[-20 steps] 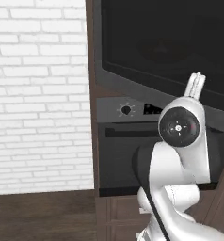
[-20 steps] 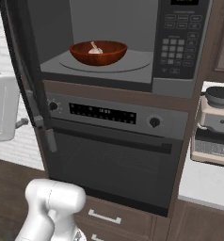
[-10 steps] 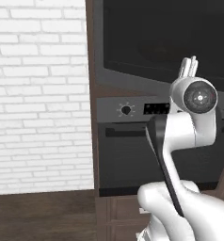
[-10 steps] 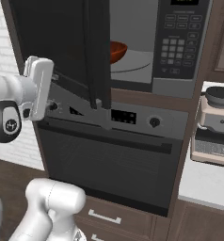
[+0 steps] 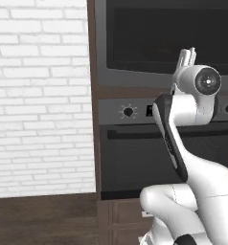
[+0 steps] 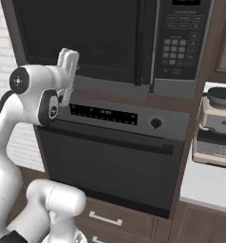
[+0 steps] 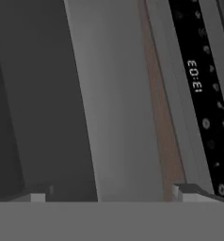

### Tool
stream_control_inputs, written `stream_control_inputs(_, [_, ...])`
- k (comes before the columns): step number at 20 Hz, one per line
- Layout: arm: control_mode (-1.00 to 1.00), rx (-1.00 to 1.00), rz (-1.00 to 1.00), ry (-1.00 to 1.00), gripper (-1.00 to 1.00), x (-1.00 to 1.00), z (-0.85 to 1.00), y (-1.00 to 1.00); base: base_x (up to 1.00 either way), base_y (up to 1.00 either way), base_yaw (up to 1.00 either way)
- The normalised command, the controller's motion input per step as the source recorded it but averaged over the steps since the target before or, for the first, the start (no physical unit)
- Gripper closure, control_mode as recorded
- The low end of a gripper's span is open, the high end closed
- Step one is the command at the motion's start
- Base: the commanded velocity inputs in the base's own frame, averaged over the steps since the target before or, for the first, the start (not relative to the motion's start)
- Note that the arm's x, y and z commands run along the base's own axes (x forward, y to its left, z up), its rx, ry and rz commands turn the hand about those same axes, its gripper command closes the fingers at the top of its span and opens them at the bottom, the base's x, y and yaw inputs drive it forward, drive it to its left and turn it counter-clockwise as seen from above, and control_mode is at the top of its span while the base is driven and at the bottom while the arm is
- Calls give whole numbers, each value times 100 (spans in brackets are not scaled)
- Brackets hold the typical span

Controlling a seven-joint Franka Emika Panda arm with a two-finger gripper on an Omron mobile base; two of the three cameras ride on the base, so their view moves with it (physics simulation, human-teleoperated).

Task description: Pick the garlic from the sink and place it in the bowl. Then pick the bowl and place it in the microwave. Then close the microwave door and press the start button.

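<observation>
From the right base view, my gripper (image 6: 69, 61) sits jaws spread wide and empty against the lower left of the microwave door (image 6: 81, 38), which looks nearly shut. The keypad (image 6: 177, 47) (start button presumably there) lies toward 3 o'clock, well apart, so I'd judge a long sideways reach next.

Microwave door (image 6: 81, 40) slightly ajar, dark glass, grey steel lower edge.
</observation>
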Motion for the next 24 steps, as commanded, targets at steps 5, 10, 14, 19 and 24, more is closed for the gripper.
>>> stream_control_inputs(5, [-100,4,8,0,-100,79,8,-5,0,0,0])
stream_control_inputs(10, [-100,0,4,0,-100,11,0,-5,0,0,0])
stream_control_inputs(14, [-100,3,1,-6,-100,-53,0,-40,0,0,0])
stream_control_inputs(19, [-100,11,0,-13,-100,-100,0,-87,0,0,0])
stream_control_inputs(24, [-100,11,0,-3,-100,-75,10,-100,0,0,0])
